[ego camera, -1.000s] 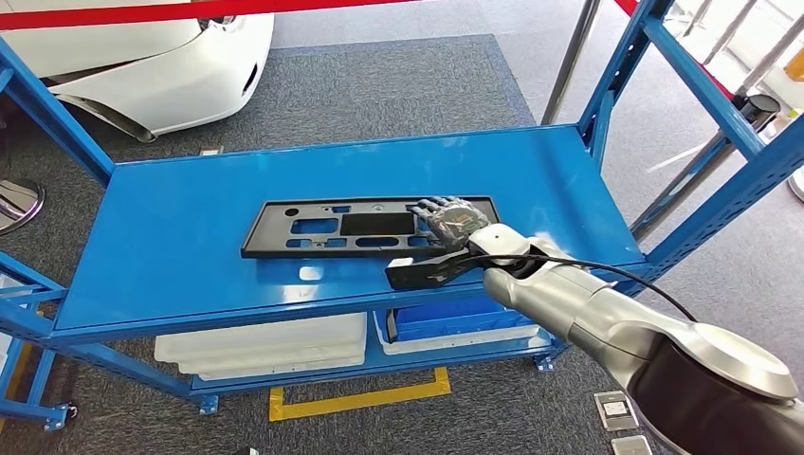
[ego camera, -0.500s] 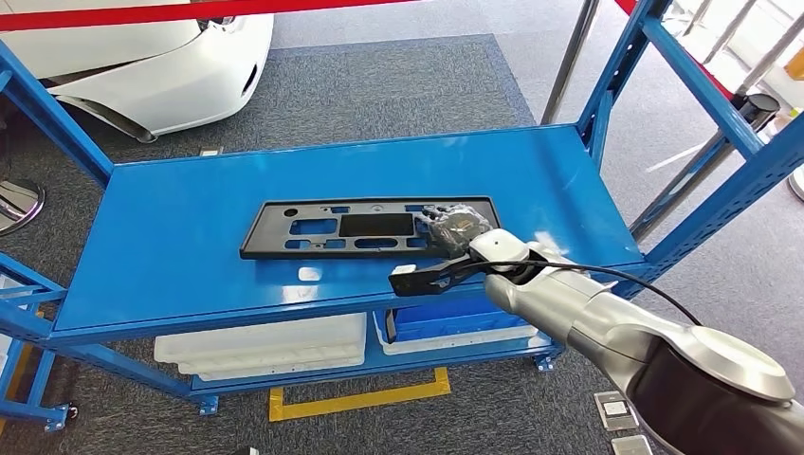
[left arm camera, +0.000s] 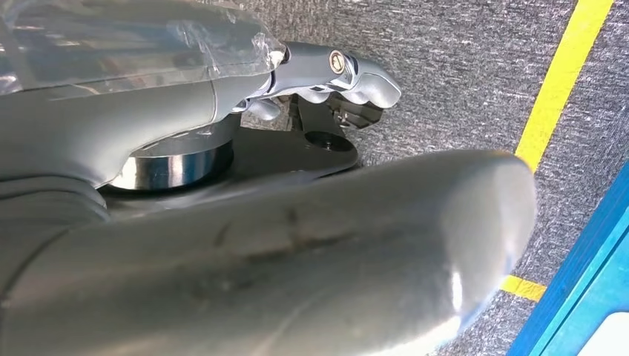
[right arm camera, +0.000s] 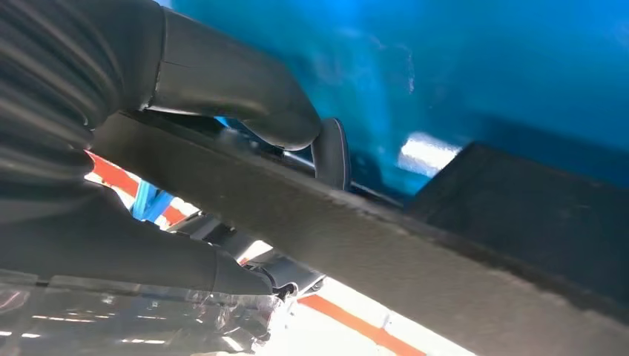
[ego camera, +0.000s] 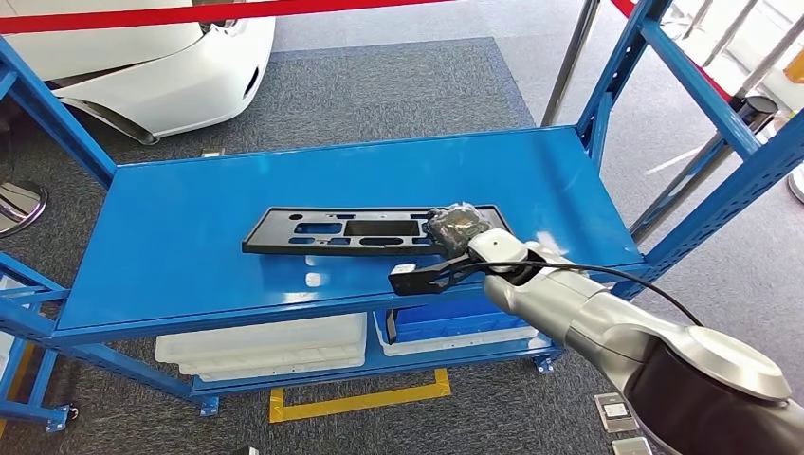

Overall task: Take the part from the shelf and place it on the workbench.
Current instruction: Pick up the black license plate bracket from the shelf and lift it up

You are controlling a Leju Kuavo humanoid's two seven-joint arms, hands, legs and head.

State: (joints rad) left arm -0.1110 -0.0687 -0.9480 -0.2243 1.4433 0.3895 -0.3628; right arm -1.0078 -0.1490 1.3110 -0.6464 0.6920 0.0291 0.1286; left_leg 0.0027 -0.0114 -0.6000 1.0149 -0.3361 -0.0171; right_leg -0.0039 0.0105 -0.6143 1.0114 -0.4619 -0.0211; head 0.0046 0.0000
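Observation:
The part is a long flat black plastic frame (ego camera: 351,229) with several cut-outs, lying lengthwise on the blue shelf top (ego camera: 171,256). My right hand (ego camera: 457,227) grips its right end, and the part looks tilted, with one long side raised off the shelf. In the right wrist view the dark fingers (right arm camera: 222,89) wrap over the part's edge (right arm camera: 386,245) from one side, with the thumb above. In the left wrist view my left hand (left arm camera: 326,70) hangs over grey carpet; how its fingers lie is unclear.
Blue shelf uprights (ego camera: 706,90) rise at the right and left corners. Beneath the top sit white bins (ego camera: 261,346) and a blue bin (ego camera: 455,320). A white car (ego camera: 142,66) and a red barrier band stand behind. Yellow floor tape (ego camera: 360,398) marks the front.
My right hand's fingers, spread flat on the part a second ago, have curled around its right end. The part has tipped up.

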